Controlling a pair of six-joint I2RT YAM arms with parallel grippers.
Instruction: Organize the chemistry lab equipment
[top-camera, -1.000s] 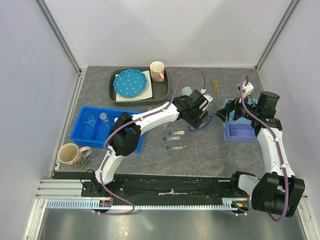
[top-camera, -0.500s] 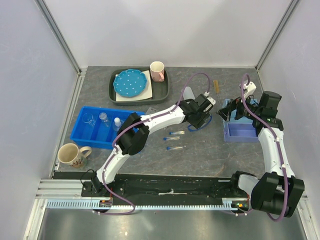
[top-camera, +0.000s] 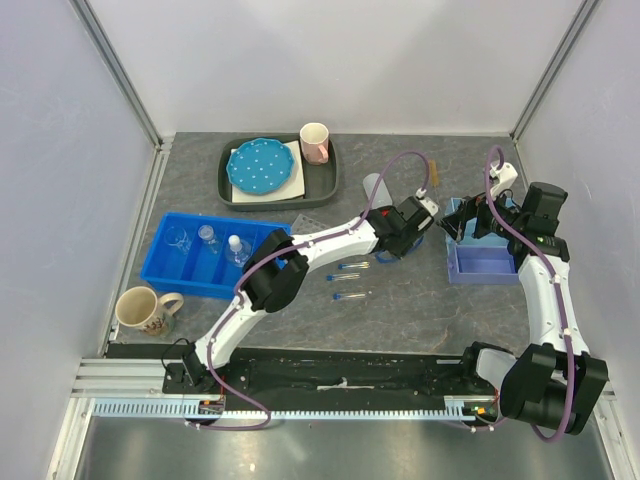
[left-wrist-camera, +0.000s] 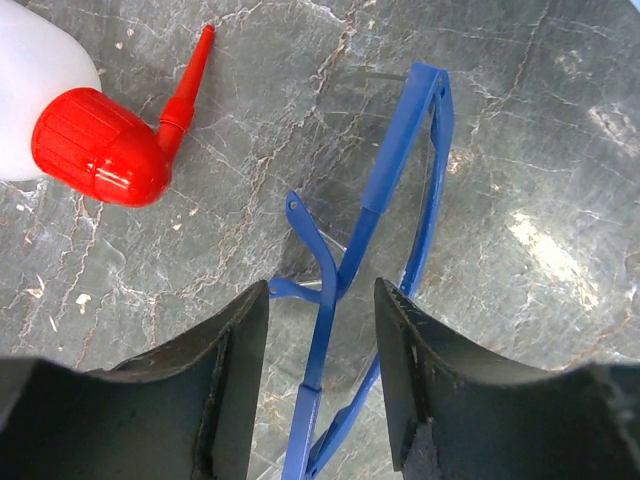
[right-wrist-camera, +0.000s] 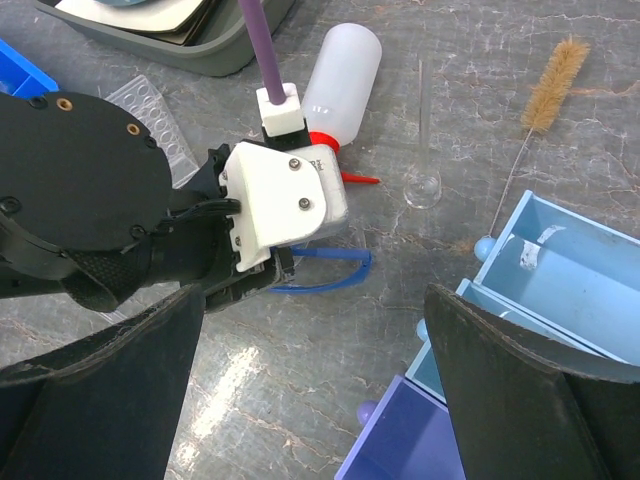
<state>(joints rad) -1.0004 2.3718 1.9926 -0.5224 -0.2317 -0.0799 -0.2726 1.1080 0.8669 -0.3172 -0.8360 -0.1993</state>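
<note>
Left wrist view: the left gripper (left-wrist-camera: 320, 290) is spread open astride the blue goggles (left-wrist-camera: 392, 170), grasping nothing; pickup seems in hand, next lower and close on them

Count, bench top:
- blue-capped tubes (top-camera: 352, 265) lying loose: 3
- small glass vessels (top-camera: 207, 234) in the blue bin (top-camera: 165, 268): 3
- small glass flask (right-wrist-camera: 423, 188) on the table: 1
- clear tube rack (right-wrist-camera: 150, 105): 1
- squeeze bottle (right-wrist-camera: 340, 70), red nozzle: 1
- blue goggles (left-wrist-camera: 400, 200): 1 pair
- brown brush (right-wrist-camera: 555, 85): 1
- blue bin: 1
- mugs: 2, being the pink-and-white mug (top-camera: 315, 142) and the patterned mug (top-camera: 140, 310)
- blue dotted plate (top-camera: 264, 167): 1
- grey tray (top-camera: 325, 190): 1
- drawer boxes at right: one lilac box (top-camera: 480, 268); number of pale blue ones could not be told.
</note>
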